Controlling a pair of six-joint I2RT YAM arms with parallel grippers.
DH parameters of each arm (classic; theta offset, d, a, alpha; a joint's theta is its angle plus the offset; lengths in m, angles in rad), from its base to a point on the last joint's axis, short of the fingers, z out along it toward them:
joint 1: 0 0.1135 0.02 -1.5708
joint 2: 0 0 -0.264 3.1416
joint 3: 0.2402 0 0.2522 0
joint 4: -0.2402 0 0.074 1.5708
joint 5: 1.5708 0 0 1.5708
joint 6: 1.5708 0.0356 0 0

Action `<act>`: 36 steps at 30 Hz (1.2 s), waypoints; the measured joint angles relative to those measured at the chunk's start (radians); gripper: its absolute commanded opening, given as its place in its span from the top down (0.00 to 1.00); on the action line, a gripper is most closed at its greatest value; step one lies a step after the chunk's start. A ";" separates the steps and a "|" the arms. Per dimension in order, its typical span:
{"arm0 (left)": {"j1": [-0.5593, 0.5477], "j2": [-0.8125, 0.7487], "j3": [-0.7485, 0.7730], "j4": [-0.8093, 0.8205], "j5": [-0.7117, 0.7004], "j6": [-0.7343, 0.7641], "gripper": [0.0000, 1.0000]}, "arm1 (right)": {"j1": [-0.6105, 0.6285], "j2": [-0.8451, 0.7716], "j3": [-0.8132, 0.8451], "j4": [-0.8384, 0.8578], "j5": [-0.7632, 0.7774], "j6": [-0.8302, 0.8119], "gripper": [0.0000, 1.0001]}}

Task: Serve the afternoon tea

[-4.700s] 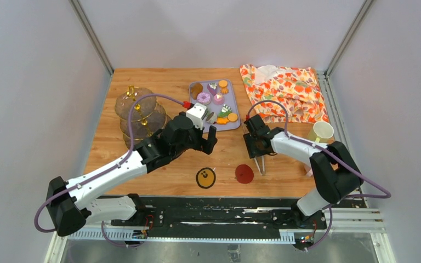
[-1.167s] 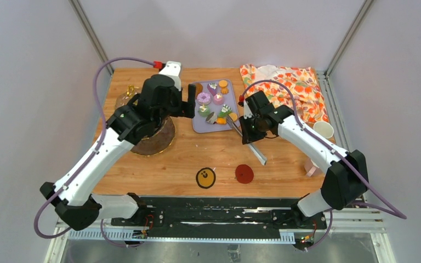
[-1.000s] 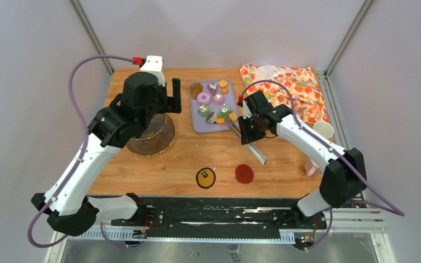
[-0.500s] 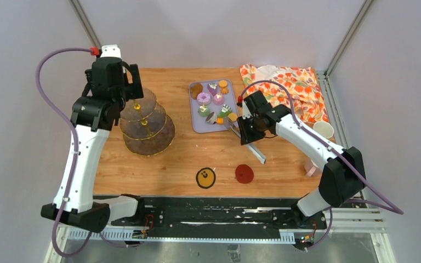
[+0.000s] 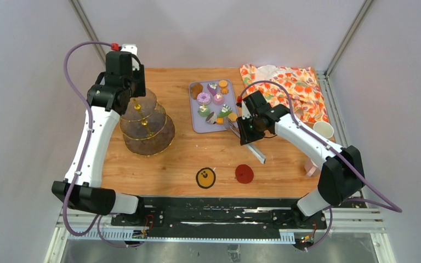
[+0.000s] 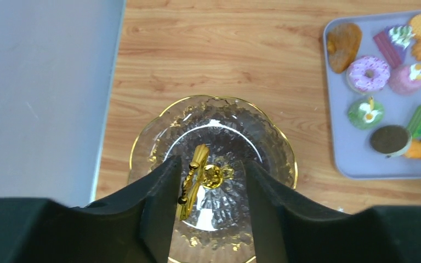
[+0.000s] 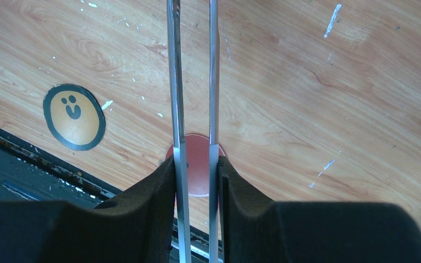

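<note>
The three-tier clear glass stand (image 5: 145, 123) stands at the table's left. My left gripper (image 5: 134, 93) hangs over its top, open. In the left wrist view its fingers (image 6: 161, 192) straddle the gold handle (image 6: 194, 175); the left finger is right beside it and the right finger stands apart. Toy pastries, among them a pink donut (image 5: 203, 98) (image 6: 368, 74), lie on the lilac tray (image 5: 214, 125) (image 6: 356, 164). My right gripper (image 5: 246, 134) (image 7: 197, 164) is shut on the metal tongs (image 5: 256, 153) (image 7: 174, 82) next to the tray's right edge. A cream mug (image 5: 323, 130) stands at the far right.
An orange patterned cloth (image 5: 285, 90) lies at the back right. A yellow smiley coaster (image 5: 205, 177) (image 7: 74, 116) and a red coaster (image 5: 244, 173) (image 7: 197, 159) sit near the front edge. A pink mug (image 5: 308, 170) peeks out behind the right arm.
My left arm swung from beside the tray to the back left and now hangs over the stand, its jaws narrowed around the gold handle. The right gripper with the tongs rose and shifted a little sideways.
</note>
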 measured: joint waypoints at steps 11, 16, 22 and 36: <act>0.002 -0.011 -0.013 0.010 -0.003 -0.045 1.00 | 0.000 0.000 0.000 0.007 0.000 0.000 0.70; 0.002 -0.048 -0.034 -0.003 0.036 -0.095 1.00 | 0.000 0.000 0.000 0.013 0.000 0.000 0.70; 0.002 -0.125 -0.066 -0.063 0.093 -0.153 1.00 | 0.000 0.003 0.001 0.022 -0.009 0.001 0.70; 0.002 -0.188 -0.145 -0.009 0.272 -0.201 1.00 | 0.012 0.056 0.032 0.066 -0.026 0.018 0.64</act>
